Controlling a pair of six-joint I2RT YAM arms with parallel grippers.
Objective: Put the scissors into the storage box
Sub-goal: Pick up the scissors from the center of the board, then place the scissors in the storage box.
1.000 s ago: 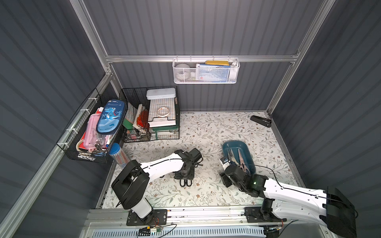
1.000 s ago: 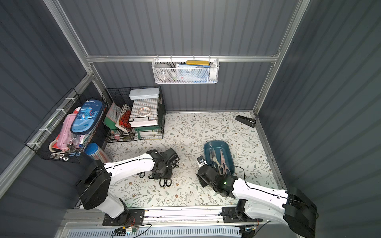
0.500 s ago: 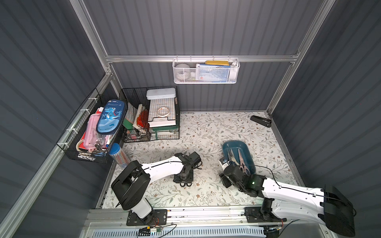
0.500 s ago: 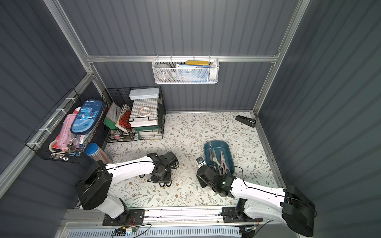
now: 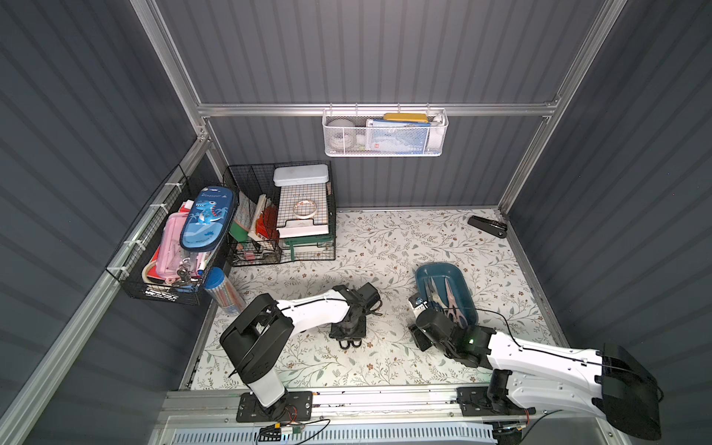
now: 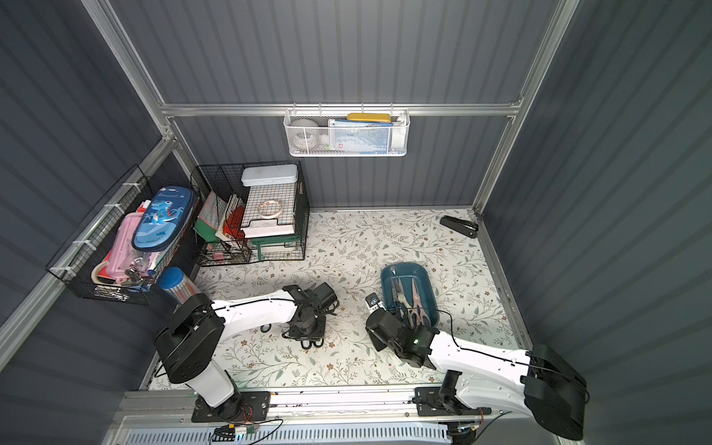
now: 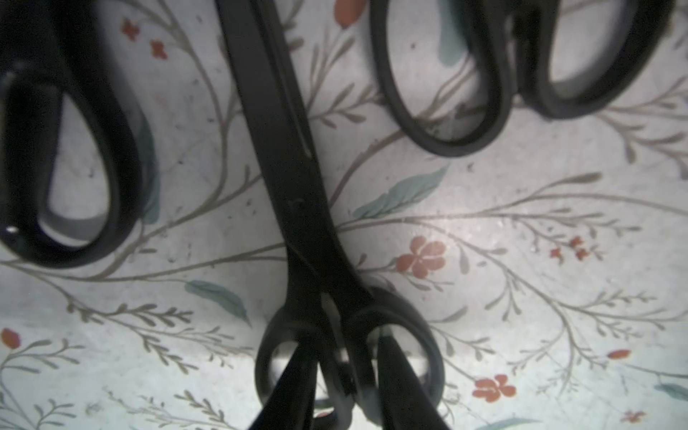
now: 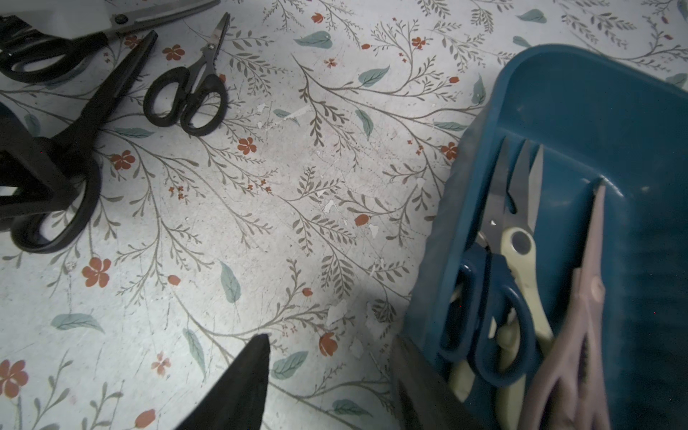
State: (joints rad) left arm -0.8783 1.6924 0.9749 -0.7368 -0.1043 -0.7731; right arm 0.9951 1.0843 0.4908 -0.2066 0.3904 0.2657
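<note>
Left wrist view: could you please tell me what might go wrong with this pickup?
1. The left gripper has its fingers at the handle loops of the black scissors, so the long blades may swing or slip on lifting.
2. Another black pair lies close and could get dragged.
3. The right gripper sits beside the storage box and might block delivery.

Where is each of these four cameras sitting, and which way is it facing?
Top views: high over the front rail, looking down on the table; left arm and right arm both show.
Left wrist: close above the table, looking along the long black scissors; the left gripper straddles their handle.
Right wrist: low, looking over the table toward the storage box; the open right gripper shows.
Shared: the right wrist view also catches the long black scissors; both top views show the storage box.
</note>
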